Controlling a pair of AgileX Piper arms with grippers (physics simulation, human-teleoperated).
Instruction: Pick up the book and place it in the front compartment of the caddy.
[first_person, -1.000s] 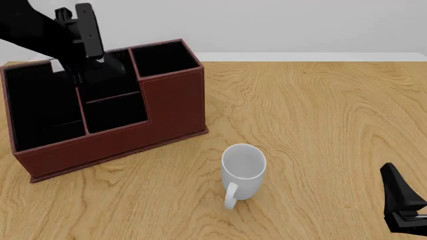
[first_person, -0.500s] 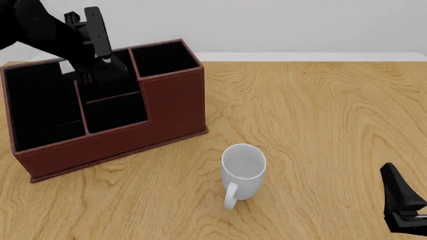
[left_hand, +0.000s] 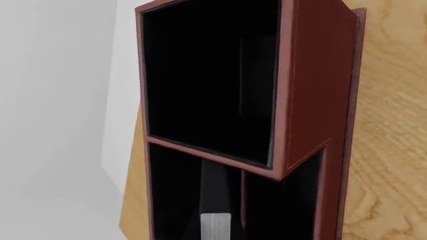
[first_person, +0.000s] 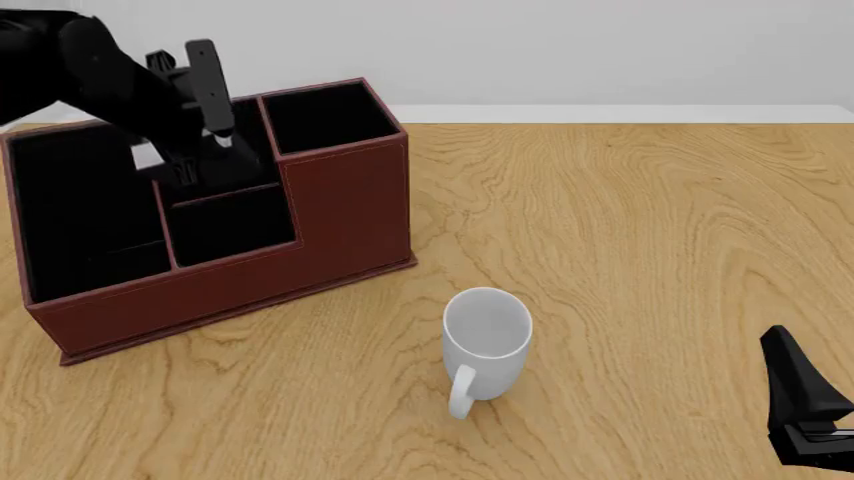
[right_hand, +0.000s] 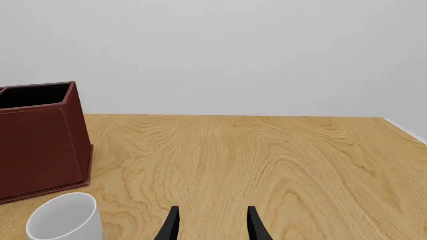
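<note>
Left end effector (first_person: 200, 150) above caddy (first_person: 347, 200); book (left_hand: 215, 220) in front and wrist views.

Close on the red-brown caddy (left_hand: 313, 90), black-lined compartments gaping, a book (left_hand: 215, 200) showing its white page edge upright in one, wood table (left_hand: 393, 150) beside.

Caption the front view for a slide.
Left pincer above the caddy; white mug on the table; right pincer idle.

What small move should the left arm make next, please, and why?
Probably lower the book a little. The left gripper holds it just above the caddy, over its middle compartments and not yet seated, so releasing now might drop it askew.
</note>
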